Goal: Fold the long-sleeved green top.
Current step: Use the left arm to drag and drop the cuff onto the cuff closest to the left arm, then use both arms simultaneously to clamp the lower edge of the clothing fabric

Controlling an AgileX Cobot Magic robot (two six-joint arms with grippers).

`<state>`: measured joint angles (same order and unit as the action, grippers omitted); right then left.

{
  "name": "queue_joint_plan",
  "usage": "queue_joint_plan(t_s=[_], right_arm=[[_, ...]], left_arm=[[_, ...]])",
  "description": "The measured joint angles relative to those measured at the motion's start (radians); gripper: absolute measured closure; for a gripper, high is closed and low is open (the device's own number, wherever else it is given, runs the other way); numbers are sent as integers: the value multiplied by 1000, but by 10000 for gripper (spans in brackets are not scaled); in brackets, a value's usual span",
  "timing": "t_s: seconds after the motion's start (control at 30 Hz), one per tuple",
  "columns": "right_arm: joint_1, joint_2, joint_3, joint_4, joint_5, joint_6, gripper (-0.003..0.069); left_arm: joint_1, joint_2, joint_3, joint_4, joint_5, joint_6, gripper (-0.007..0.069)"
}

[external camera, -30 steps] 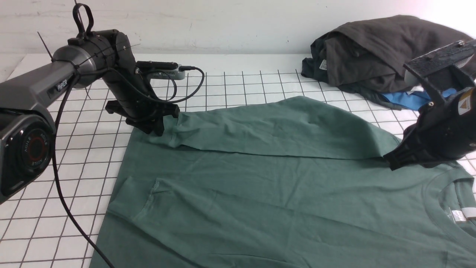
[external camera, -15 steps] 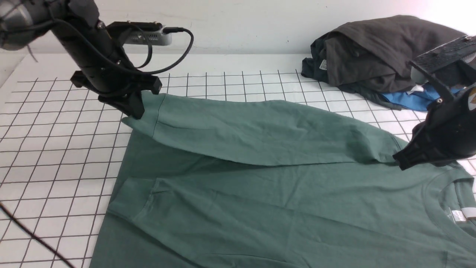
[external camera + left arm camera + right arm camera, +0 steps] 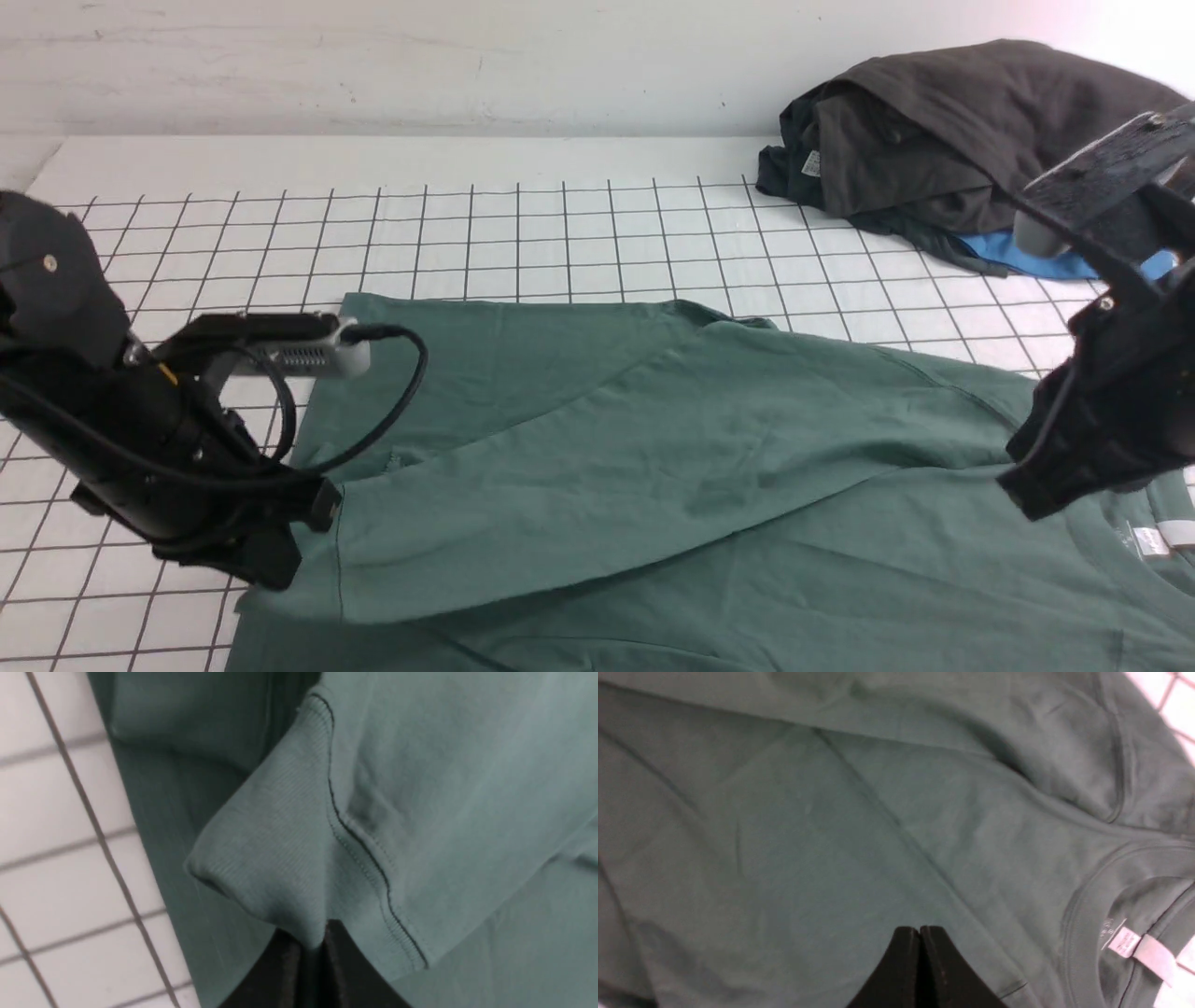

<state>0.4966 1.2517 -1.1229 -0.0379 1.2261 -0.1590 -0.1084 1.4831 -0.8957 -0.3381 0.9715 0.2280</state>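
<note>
The green long-sleeved top point(image 3: 709, 439) lies spread on the gridded table, its ribbed neck and white neck tag point(image 3: 1162, 539) at the near right. One sleeve is drawn slantwise across the body. My left gripper point(image 3: 280, 569) is at the near left, shut on that sleeve's ribbed cuff point(image 3: 271, 858), which bunches out from between the jaws of the left gripper point(image 3: 310, 940). My right gripper point(image 3: 1027, 495) hovers over the shoulder area beside the neck. In the right wrist view the right gripper point(image 3: 920, 931) is shut with no cloth between its tips, and the neck tag point(image 3: 1134, 947) lies close by.
A heap of dark charcoal-grey clothing point(image 3: 943, 131) with a bright blue garment point(image 3: 1018, 252) under it sits at the far right of the white gridded table point(image 3: 560, 233). The left wrist camera's cable point(image 3: 401, 392) loops over the top's far left part.
My left gripper has carried the cuff from the far left toward the near edge, laying the sleeve across the body. The right gripper has shifted slightly nearer.
</note>
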Motion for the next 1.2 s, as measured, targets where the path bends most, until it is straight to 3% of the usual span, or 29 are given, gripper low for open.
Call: queue_joint_plan(t_s=[0.23,0.4,0.5,0.63,0.8,0.83,0.87,0.97,1.07,1.2], right_arm=[[81,-32,42,65,11,-35,673],[92,-66,159,177,12,-131,673],[140,-78,236,222,12,-216,666],[223,-82,292,234,10,-276,630],[314,-82,398,235,-37,-353,477],[323,-82,433,235,-73,-374,396],[323,-82,443,235,-87,-379,375],[327,-82,534,226,-243,-399,211],[327,-77,602,194,-381,-402,144],[327,-35,646,137,-492,-400,130]], left_arm=[[0,-7,99,-12,-63,55,589],[0,-8,126,-14,-68,73,443],[0,-19,127,-30,-51,77,251],[-10,-91,128,-50,-5,104,125],[-112,-259,130,-19,58,113,76],[-165,-303,131,7,86,113,75],[-179,-308,131,11,90,113,75],[-294,-353,148,93,157,113,75],[-364,-356,179,170,180,113,74],[-422,-356,242,220,169,114,74]])
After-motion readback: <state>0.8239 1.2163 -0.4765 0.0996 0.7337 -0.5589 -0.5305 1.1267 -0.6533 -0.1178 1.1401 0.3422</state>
